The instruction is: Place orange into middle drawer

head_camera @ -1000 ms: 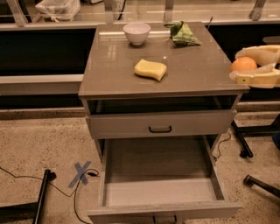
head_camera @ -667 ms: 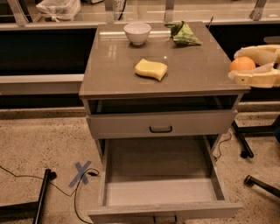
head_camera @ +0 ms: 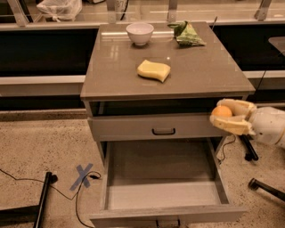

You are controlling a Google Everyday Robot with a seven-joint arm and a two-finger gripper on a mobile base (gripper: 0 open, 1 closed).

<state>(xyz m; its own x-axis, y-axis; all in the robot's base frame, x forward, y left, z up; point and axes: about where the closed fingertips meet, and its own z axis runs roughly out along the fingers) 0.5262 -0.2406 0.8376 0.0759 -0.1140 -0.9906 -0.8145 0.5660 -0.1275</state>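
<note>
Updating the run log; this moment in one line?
gripper: shut on small round orange, beside grey upper drawer front | wide grey middle drawer: open, orange not inside

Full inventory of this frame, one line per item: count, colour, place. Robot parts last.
cabinet top: 1, grey-brown, centre
bowl: 1, white, back of the top
crumpled packet: 1, green, back right of the top
sponge: 1, yellow, middle of the top
upper drawer: 1, grey with a black handle, shut, under the top
middle drawer: 1, grey, pulled open below the upper one
orange: 1, orange, held right of the upper drawer front, not over the open drawer
tape X: 1, blue, floor left of the cabinet
cables: black, floor at left
plastic bag: 1, whitish, top left behind the rail
gripper: 1, cream, right side, shut on the orange
arm: 1, white, right edge
</note>
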